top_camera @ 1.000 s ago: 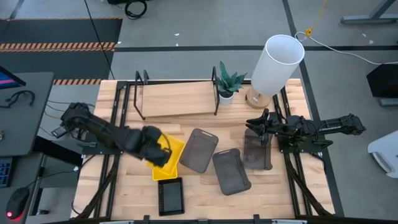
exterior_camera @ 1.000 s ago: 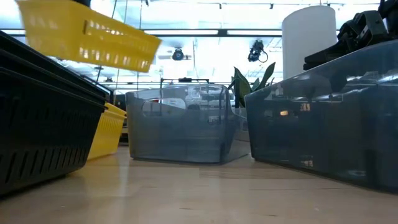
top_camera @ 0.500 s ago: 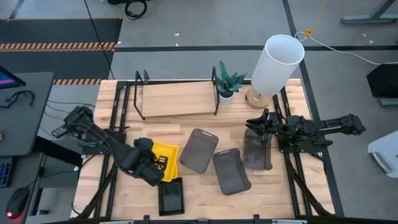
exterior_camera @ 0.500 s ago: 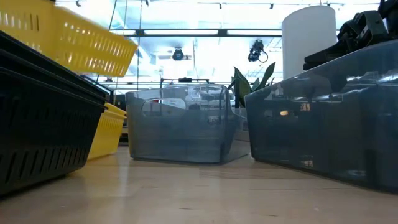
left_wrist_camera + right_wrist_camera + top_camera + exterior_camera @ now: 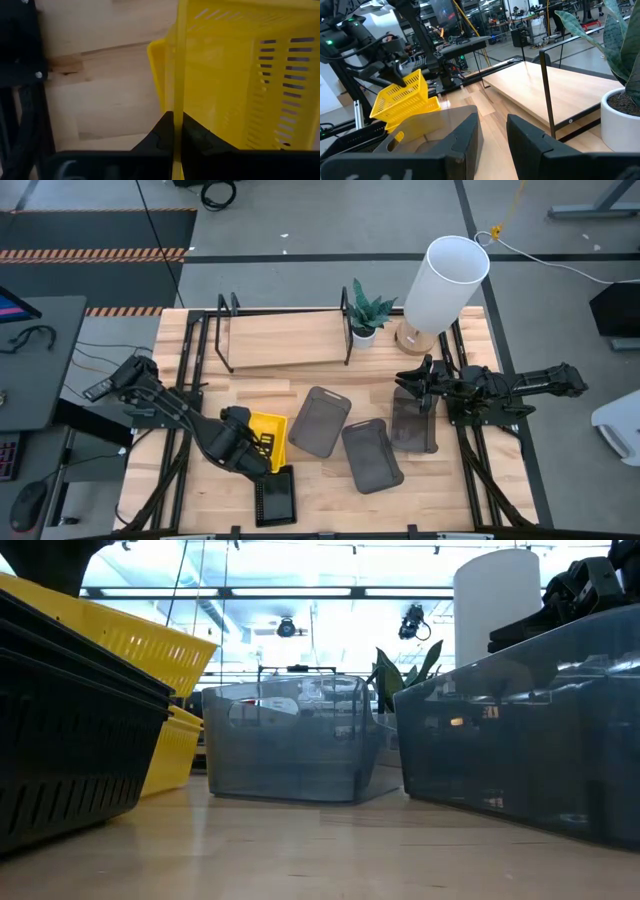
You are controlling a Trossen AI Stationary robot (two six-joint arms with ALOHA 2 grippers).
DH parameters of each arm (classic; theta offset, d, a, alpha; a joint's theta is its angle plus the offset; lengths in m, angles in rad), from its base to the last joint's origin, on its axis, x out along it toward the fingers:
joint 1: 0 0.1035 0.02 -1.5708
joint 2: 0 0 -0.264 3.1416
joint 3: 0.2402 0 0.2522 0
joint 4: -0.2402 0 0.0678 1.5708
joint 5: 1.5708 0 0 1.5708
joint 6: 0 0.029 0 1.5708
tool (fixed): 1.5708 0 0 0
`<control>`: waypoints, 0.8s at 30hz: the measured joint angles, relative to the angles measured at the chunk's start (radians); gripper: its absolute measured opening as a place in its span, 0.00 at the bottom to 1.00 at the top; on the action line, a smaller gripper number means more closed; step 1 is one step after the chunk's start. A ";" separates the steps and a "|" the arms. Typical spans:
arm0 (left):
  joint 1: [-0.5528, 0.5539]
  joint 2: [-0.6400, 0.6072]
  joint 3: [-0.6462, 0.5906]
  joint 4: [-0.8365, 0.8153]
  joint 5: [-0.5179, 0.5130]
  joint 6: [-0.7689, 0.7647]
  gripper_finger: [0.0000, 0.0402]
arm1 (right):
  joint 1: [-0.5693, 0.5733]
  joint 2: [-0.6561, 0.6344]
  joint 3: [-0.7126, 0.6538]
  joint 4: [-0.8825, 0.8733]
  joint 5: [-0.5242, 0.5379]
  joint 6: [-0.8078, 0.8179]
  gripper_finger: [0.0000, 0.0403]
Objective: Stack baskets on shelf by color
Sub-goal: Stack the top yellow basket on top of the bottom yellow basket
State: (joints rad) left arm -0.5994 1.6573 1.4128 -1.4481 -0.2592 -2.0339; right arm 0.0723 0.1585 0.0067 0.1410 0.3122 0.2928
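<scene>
I see the left pincer (image 5: 173, 131) pinching the thin rim of a slotted yellow plastic basket (image 5: 266, 438), held tilted over a second yellow basket (image 5: 172, 748) beside the black slotted basket (image 5: 274, 495). The right pincer (image 5: 492, 131), fingers spread, hovers by a smoky grey basket (image 5: 413, 423).

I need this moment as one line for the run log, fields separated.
left gripper: shut on yellow basket wall, tilted over other yellow basket | right gripper: open, above grey basket | shelf: no baskets

Grey floor (image 5: 330, 220), bright ceiling lights (image 5: 300, 592)
</scene>
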 joint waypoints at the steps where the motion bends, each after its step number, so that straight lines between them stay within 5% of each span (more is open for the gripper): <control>1: 0.002 0.000 0.000 0.006 0.000 -0.001 0.03 | 0.000 0.000 0.000 0.000 0.000 0.000 0.27; 16: 0.021 0.051 0.000 0.029 0.021 0.015 0.04 | 0.000 0.000 0.000 0.000 0.000 0.000 0.27; 24: 0.021 0.053 0.000 0.031 0.021 0.030 0.17 | 0.000 0.000 0.000 0.000 0.000 0.000 0.27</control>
State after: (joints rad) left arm -0.5789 1.7100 1.4124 -1.4170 -0.2382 -2.0041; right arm 0.0723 0.1589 0.0067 0.1413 0.3123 0.2928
